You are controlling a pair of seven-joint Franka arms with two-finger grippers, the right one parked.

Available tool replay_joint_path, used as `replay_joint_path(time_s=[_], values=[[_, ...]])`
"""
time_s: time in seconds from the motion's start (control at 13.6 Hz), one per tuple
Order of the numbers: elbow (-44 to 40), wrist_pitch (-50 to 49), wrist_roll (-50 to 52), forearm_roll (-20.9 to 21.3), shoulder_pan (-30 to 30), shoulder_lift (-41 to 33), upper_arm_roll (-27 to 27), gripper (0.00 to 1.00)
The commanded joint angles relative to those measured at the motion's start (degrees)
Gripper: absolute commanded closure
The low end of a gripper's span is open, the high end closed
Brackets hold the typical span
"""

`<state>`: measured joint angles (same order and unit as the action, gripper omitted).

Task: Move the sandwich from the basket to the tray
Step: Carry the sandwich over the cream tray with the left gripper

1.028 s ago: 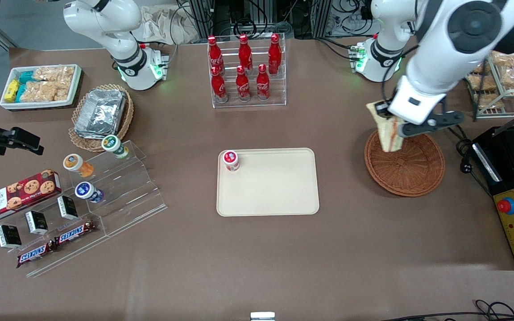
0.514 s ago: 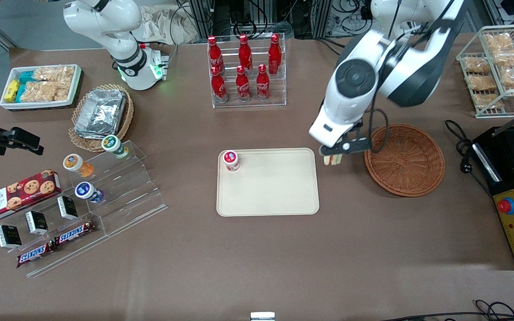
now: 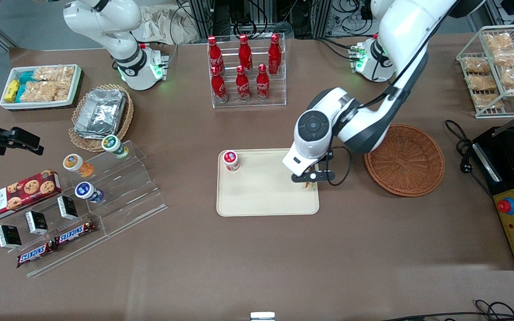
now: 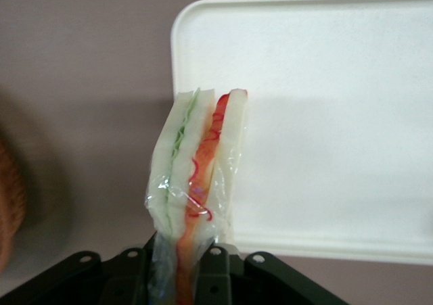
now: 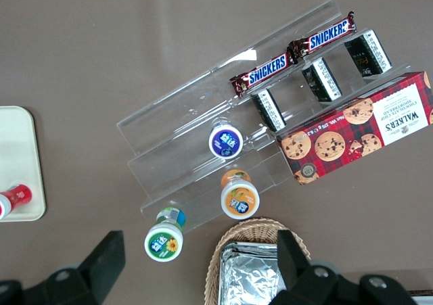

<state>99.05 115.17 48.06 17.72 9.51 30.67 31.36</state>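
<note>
The left arm's black two-finger gripper (image 3: 311, 179) is hanging low over the flat cream-beige rectangular tray (image 3: 266, 200), at the tray's edge nearest the round reddish-brown wicker basket (image 3: 404, 159); its fingers are pinching the plastic-wrapped triangular white-bread sandwich (image 4: 195, 176), with green and orange-red filling showing along its edge; a small red-lidded jar (image 3: 230, 160) is standing on the tray, well apart from the gripper; the basket is sitting beside the tray toward the working arm's end.

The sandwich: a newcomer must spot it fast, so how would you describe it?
Find the cream tray mid-table. At its edge nearest the brown basket, the gripper is shut on the sandwich. It is a plastic-wrapped wedge of white bread with red and green filling, unlike the red-capped jar on the tray.
</note>
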Motion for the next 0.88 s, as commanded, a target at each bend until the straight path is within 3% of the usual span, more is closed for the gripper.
replay_joint_path(time_s=[0.0,0.37,0.44,0.51,0.59,0.81], values=[[-1.7,3.6,2.7,5.0,1.2,4.9,0.0,1.00],[-2.4,5.2,2.6,9.3,1.1,8.9,-0.2,1.00],[-2.4,5.2,2.3,9.3,1.1,9.2,-0.2,0.90],[-2.4,5.2,2.2,9.3,1.1,9.2,-0.2,0.38],[-2.4,5.2,2.3,9.3,1.1,9.1,-0.2,0.00],[-2.5,5.1,2.0,9.1,0.9,8.9,-0.2,0.00]])
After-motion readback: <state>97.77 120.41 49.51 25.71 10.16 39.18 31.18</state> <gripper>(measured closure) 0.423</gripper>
